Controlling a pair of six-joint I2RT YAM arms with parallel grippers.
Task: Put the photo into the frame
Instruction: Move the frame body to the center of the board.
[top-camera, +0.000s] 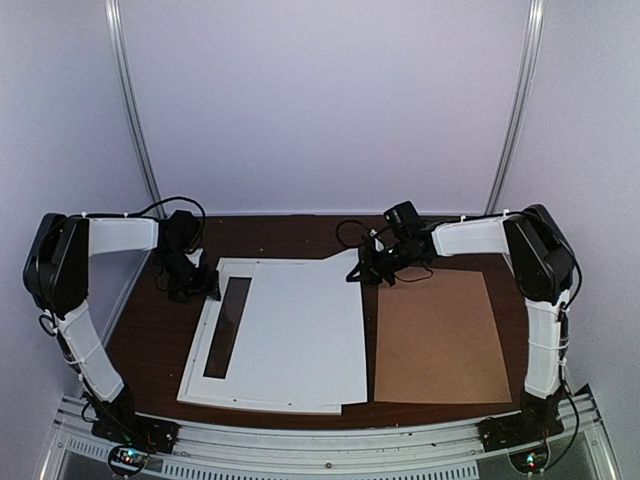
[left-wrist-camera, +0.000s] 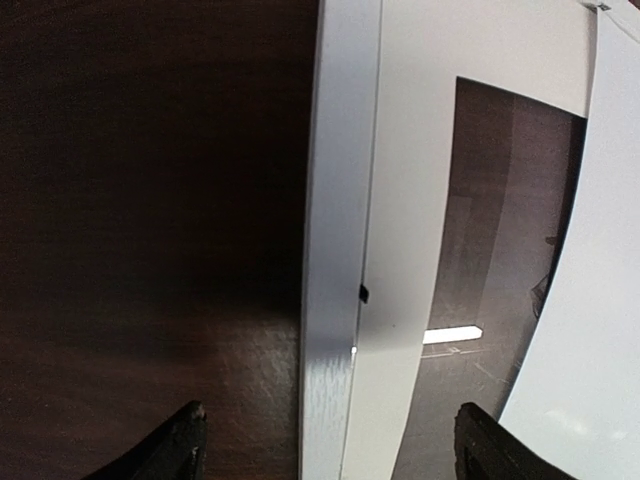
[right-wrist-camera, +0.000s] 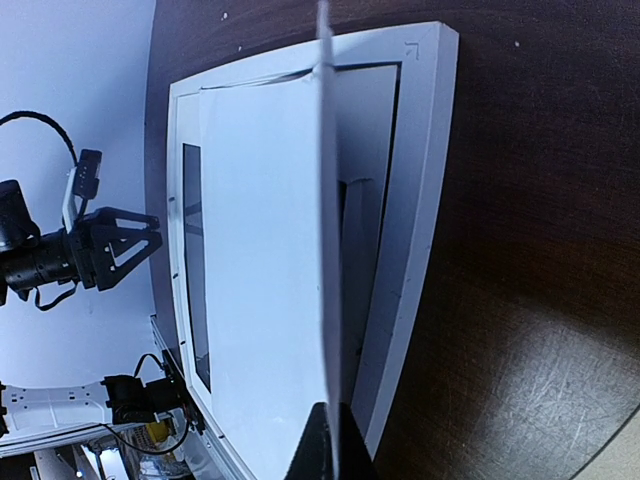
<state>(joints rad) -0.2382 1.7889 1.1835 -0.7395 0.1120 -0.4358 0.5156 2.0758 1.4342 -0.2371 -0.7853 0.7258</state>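
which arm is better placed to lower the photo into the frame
Right: the right tool is shut on the photo, corner raised over the frame; the left tool hangs open above the frame's left rail.

bench (top-camera: 150, 330): dark wood-grain top, semi-gloss, fine scratches showing. frame (left-wrist-camera: 330, 250): white rail, satin finish, faint grain texture. mat (left-wrist-camera: 410, 200): smooth white card, matt. photo (top-camera: 300, 320): thin paper, white back, matt. backing board (top-camera: 440, 335): brown, matt, looks like fibreboard.
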